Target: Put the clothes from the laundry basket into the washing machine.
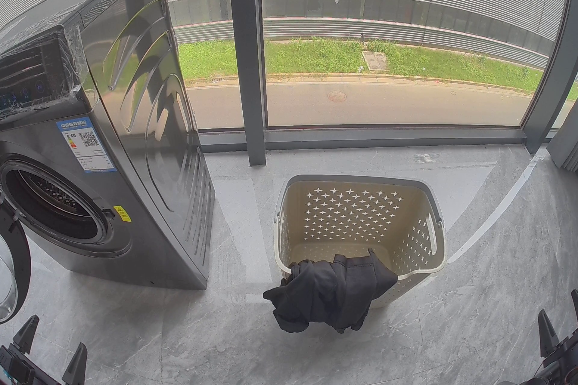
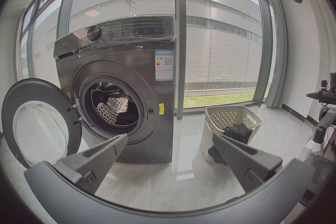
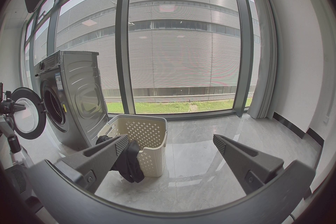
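The grey washing machine stands at the left, its round door swung open toward me. Something dark lies low inside its drum. On the floor to its right sits the cream laundry basket, with a black garment draped over its near rim and hanging outside. My left gripper is low at the near left, open and holding nothing, facing the machine. Over at the near right, my right gripper is also open with nothing in it, facing the basket and garment.
A glass window wall with a dark pillar runs behind the machine and basket. A curtain hangs at the far right corner. Bare marble floor lies between the washer and the basket and in front of both.
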